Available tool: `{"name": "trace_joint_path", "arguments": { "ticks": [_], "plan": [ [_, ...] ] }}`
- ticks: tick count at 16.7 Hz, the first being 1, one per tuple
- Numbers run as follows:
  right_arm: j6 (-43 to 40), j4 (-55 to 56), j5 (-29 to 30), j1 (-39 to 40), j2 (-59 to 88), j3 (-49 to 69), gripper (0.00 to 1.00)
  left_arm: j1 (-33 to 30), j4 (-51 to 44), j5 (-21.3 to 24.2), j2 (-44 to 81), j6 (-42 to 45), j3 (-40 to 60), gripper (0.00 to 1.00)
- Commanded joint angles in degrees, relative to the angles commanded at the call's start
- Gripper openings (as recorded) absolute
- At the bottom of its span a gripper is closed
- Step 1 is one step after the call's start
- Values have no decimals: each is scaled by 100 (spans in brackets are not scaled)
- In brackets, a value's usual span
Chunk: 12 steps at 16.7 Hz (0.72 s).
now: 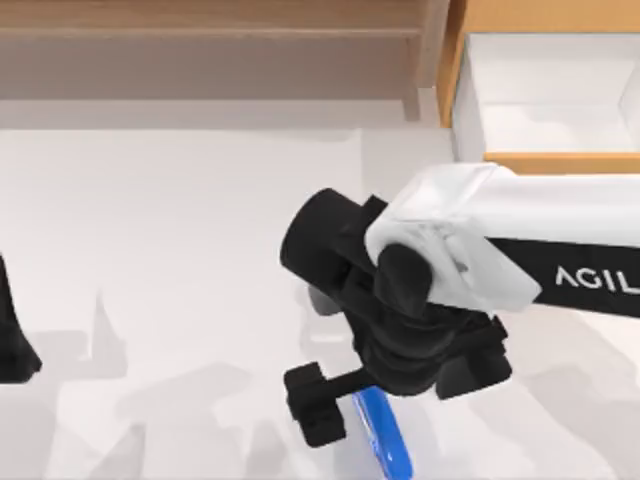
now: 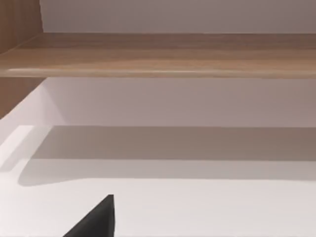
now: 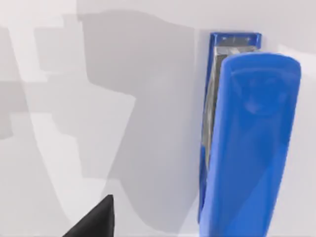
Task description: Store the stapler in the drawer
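Note:
The bright blue stapler point(image 1: 385, 440) lies flat on the white table near the front edge, right of centre. My right gripper point(image 1: 388, 402) hangs directly over it, open, with one black finger point(image 1: 315, 405) left of the stapler and the other to its right. In the right wrist view the stapler point(image 3: 249, 143) is close below, its silver strip showing along one side, and one fingertip point(image 3: 96, 219) stands off beside it without touching. The drawer point(image 1: 470, 60) is pulled open at the back right, its white interior bare. My left arm point(image 1: 12, 345) is parked at the table's left edge, its gripper open.
A plain wooden shelf unit point(image 1: 210, 50) runs along the back left, next to the drawer. In the left wrist view its shelf board point(image 2: 158, 54) spans the picture above white table. The right arm's white link point(image 1: 560, 230) crosses in front of the drawer.

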Motion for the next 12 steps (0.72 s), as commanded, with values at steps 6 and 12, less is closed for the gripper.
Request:
{"name": "trace_joint_path", "arguments": {
  "ticks": [6, 12],
  "plan": [
    [33, -50, -1, 36, 104, 71, 100, 0, 0, 0, 0, 0, 0, 100],
    [41, 790, 3, 58, 473, -315, 100, 0, 0, 0, 0, 0, 0, 100]
  ]
}}
